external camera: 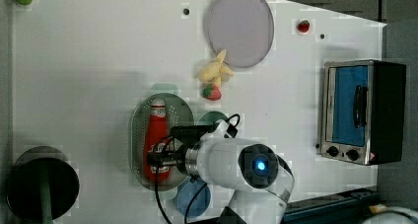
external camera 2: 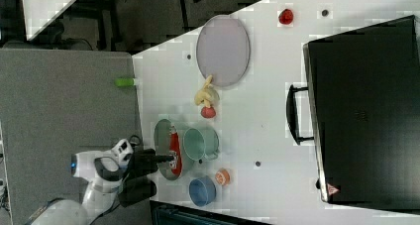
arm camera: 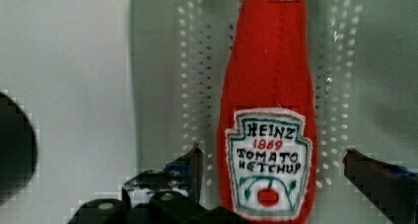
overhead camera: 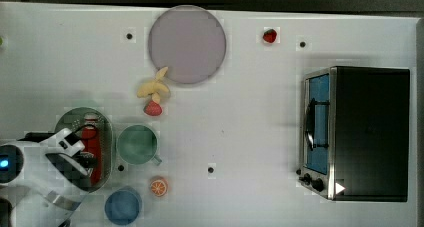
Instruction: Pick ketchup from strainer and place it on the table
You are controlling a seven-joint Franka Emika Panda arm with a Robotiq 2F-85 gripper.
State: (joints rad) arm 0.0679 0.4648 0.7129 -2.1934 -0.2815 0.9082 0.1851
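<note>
White table (overhead camera: 250,127), toaster oven (overhead camera: 357,133) at the top view's right. Ketchup (external camera: 156,141) lies flat in the strainer (external camera: 183,110), beside the teal mug (overhead camera: 137,144). Gripper (arm camera: 276,177) low over it, fingers (arm camera: 190,167) spread wide on either side of the label; nothing gripped.

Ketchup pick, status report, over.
Gripper open, fingers either side of the ketchup. Ketchup lying in the strainer, not gripped. Teal mug beside the strainer, not in the way.

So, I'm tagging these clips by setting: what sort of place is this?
Probably a lab bench staged as a toy kitchen: a white table with mounting holes, a fabric ketchup bottle in a strainer, and a small toaster oven.
</note>
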